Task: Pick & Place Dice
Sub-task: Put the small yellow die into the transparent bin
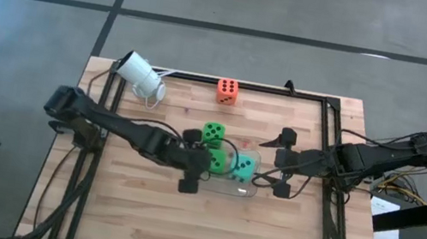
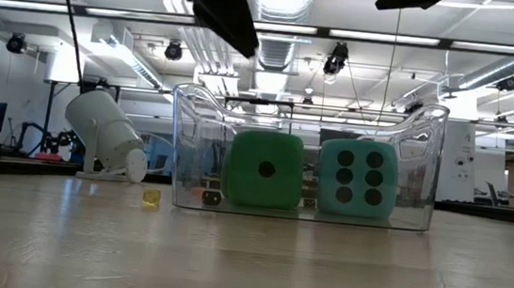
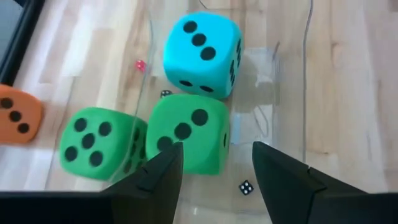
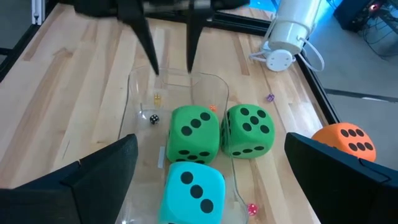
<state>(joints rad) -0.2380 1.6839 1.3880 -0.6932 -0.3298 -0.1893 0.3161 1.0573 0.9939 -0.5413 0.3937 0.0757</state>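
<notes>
Left claw (image 1: 192,168) half open above clear bin (image 2: 428,132), holding nothing. Right claw (image 1: 284,163) wide apart beside bin, empty. Green die (image 3: 189,132) and teal die (image 3: 202,53) inside bin; second green die (image 3: 99,143) just outside; orange die (image 1: 228,91) well apart on counter (image 1: 136,219).

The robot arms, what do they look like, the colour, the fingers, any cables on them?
Both arms are dark, nearly black, built of jointed segments. The left gripper and the right gripper each end in two flat, dark fingers; in the left wrist view the fingers look broad, angular and matte. Thin dark cables trail along the right arm near its base. No markings or labels show.
</notes>
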